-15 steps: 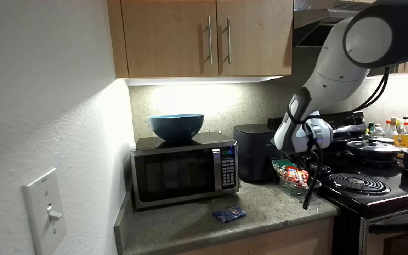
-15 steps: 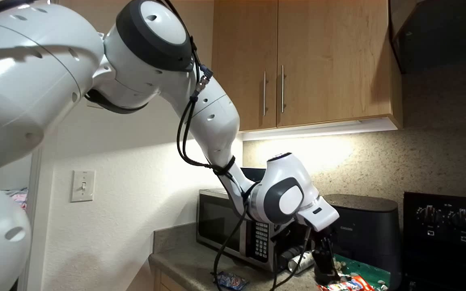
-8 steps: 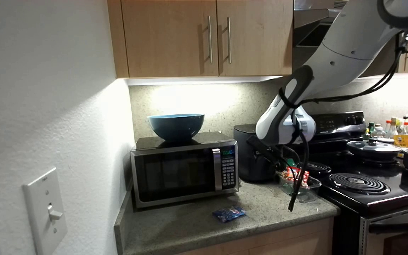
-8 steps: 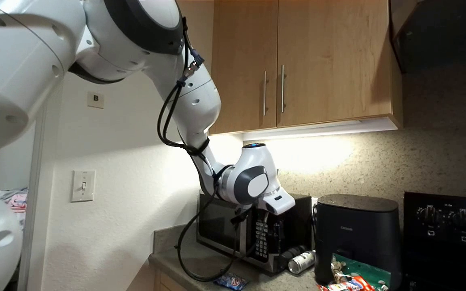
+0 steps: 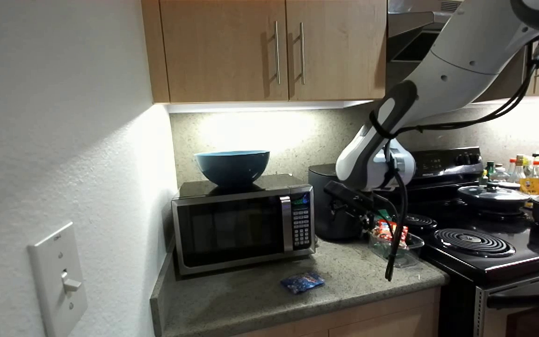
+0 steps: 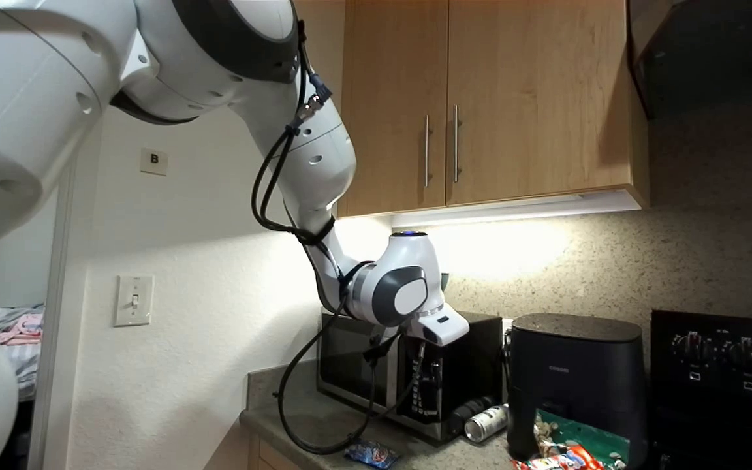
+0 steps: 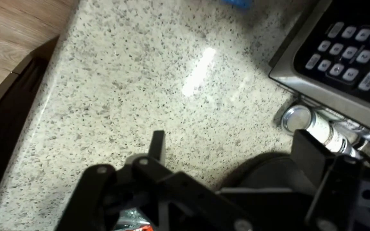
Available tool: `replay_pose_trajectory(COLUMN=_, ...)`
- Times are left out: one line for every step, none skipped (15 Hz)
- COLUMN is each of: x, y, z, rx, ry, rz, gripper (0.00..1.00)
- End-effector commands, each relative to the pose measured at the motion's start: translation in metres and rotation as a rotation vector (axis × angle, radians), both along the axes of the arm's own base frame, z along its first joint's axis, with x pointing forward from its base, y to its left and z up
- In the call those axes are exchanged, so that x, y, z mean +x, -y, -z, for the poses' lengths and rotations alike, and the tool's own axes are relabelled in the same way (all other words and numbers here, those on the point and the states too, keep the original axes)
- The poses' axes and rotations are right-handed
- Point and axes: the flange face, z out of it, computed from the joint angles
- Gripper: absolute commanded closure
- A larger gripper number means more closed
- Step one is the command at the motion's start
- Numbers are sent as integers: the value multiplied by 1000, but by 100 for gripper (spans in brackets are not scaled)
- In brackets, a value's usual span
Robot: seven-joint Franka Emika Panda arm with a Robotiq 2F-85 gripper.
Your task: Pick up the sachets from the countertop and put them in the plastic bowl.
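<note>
Released and spread wide, the claw (image 7: 233,150) of a white robot arm (image 5: 456,79) hangs over a kitchen desk (image 7: 117,96), its black fingers (image 7: 156,146) well apart above pale, speckled stone. A printed metal can (image 6: 487,423) lies on its side just beside the stainless-steel microwave (image 5: 232,229), beyond one finger in the wrist view. Near the claw stand a matte-black air fryer (image 6: 575,385) with rounded corners and a shallow, see-through plastic bowl (image 5: 409,258), partly screened in an exterior view by a dangling black cable (image 5: 403,201). A shiny red-orange sachet (image 5: 383,229) and a crinkled green sachet (image 6: 595,434) sit in that bowl; a blue sachet (image 5: 303,282), flat and wrinkled, lies on the desk between the microwave and the desk's front edge. Farther out, a round, glossy blue bowl (image 5: 233,169) rests on the microwave's top, beneath wood-grain cabinets (image 5: 339,51) with long bar handles. Across the stove (image 5: 527,250), spiral coil burners (image 5: 470,241) share a glossy black top with lidded pans (image 5: 494,197), and bottles (image 5: 537,175) stand near the lit, stone-look backsplash (image 5: 503,140).
</note>
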Motion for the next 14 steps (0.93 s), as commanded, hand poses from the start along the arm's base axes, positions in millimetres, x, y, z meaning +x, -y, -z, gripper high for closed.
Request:
replay_pose_trajectory(x=20, y=-42, z=21, rx=-21, ry=-58, rz=-178, gripper=0)
replay_pose_trajectory(x=26, y=-56, z=28, rx=-27, ry=-74, rz=-226, gripper=0)
replay_pose_trajectory(x=35, y=-71, z=35, rx=-19, ry=-100, rz=-273, gripper=0)
replay_pose_trajectory(x=41, y=-82, z=43, rx=-23, ry=-126, rz=-317, gripper=0)
replay_pose_trajectory(x=47, y=-92, z=52, rx=-18, ry=-158, rz=-362, gripper=0)
replay_pose_trajectory(x=52, y=-101, z=60, rx=-20, ry=-190, rz=-406, gripper=0)
replay_pose_trajectory(x=59, y=-106, z=69, rx=-21, ry=-222, rz=-449, gripper=0)
replay_pose_trajectory(x=62, y=-110, z=75, rx=-26, ry=-246, rz=-482, gripper=0)
replay_pose_trajectory(x=69, y=-112, z=84, rx=-23, ry=-270, rz=-512, gripper=0)
replay_pose_trajectory(x=73, y=-113, z=90, rx=-27, ry=-287, rz=-536, gripper=0)
replay_pose_trajectory(x=80, y=-112, z=97, rx=-29, ry=-292, rz=-562, gripper=0)
replay_pose_trajectory(x=86, y=-115, z=103, rx=-34, ry=-297, rz=-585, gripper=0)
replay_pose_trajectory(x=93, y=-115, z=108, rx=-38, ry=-296, rz=-608, gripper=0)
replay_pose_trajectory(x=98, y=-115, z=112, rx=-38, ry=-299, rz=-628, gripper=0)
